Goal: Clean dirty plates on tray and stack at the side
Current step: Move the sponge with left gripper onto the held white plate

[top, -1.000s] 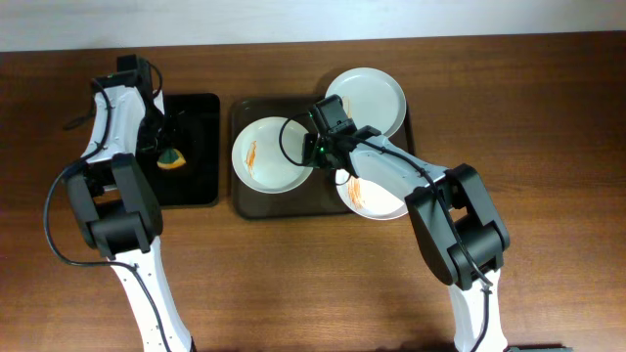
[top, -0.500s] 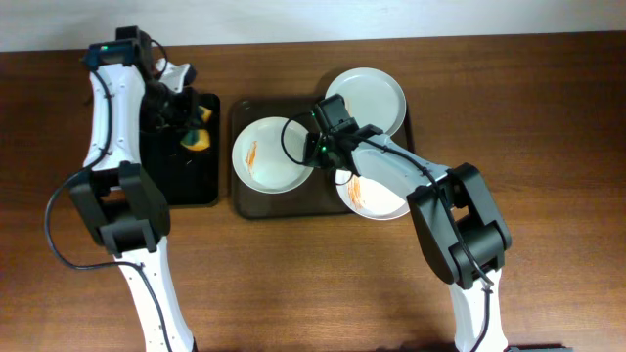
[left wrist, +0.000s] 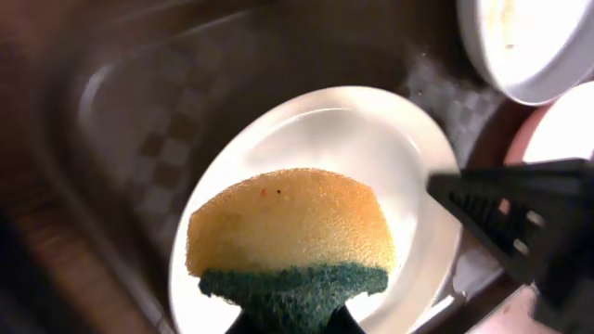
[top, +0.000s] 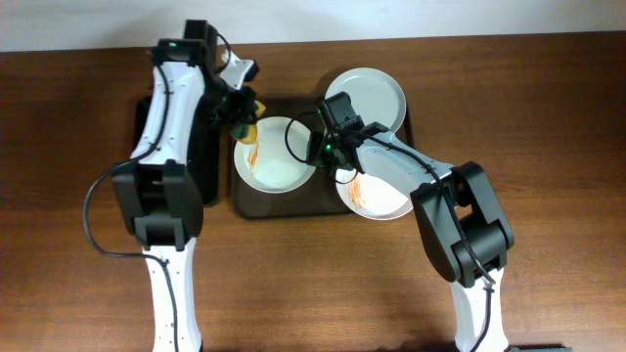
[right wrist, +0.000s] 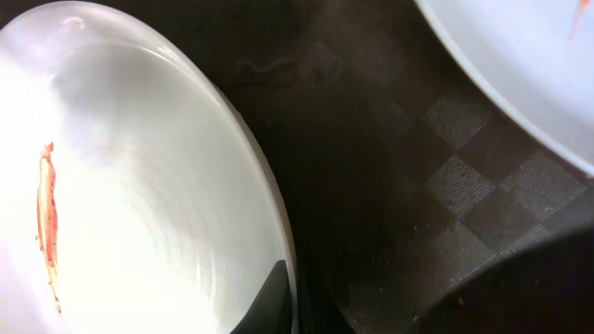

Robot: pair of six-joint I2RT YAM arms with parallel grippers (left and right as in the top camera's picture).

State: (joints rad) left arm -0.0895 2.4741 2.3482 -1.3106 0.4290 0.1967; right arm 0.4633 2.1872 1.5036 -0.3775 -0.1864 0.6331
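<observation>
Presently the left gripper (left wrist: 286,323) is clamped on a sponge (left wrist: 288,227), which hangs just above the smeared plate (top: 279,161) at the left of the tray (top: 284,207). The right gripper (right wrist: 295,311) pinches that plate's right rim. Recommended: flat sponge contact, strokes across the orange smear (top: 251,154), rim held firm.

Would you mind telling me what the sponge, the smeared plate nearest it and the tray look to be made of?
The sponge looks like soft, porous yellow foam with a coarse green scouring layer. The plate is probably glazed ceramic or hard plastic: smooth, white, with glossy highlights. The tray is likely plastic: dark, with a shiny checkered texture.
</observation>
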